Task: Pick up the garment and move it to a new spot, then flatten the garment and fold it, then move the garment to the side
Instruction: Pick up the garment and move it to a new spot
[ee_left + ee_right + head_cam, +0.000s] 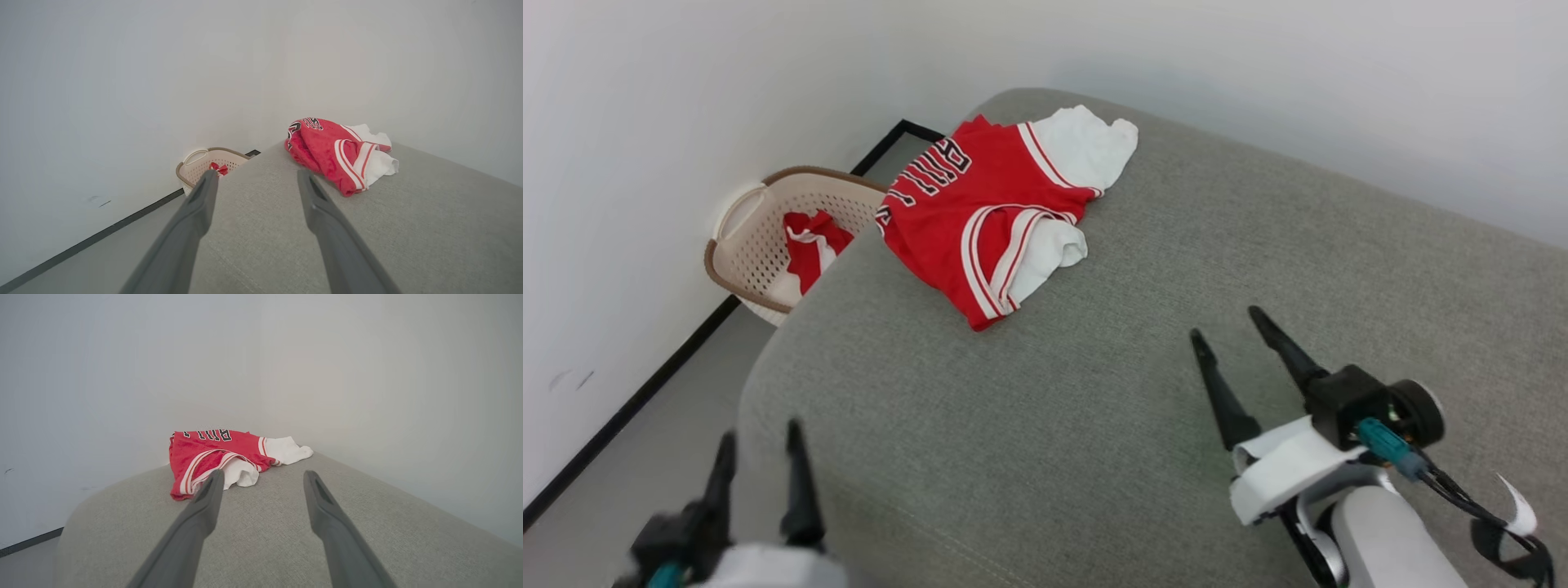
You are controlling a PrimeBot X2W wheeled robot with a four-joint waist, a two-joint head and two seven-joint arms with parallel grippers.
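In the head view the shirt (980, 212) lies bunched at the far left corner of the grey cushion (1094, 425), part of its left edge over the cushion's rim. Its long axis runs away from the robot, tilting a little to the right. The left gripper (760, 433) and the right gripper (1223, 322) both sit well short of it, fingers spread and empty. The right one looks nearer. Beyond the cushion's left edge a basket (737, 214) stands on the floor with a red-and-white cloth (809, 245) inside.

In the left wrist view the shirt (327, 155) lies ahead and to the right of the left gripper (257, 174), whose jaws stand wide apart holding nothing. The basket (204, 157) and its cloth (219, 168) are ahead to the left.

In the right wrist view the shirt (212, 457) lies ahead and to the left of the right gripper (263, 473), which is wide open and empty.
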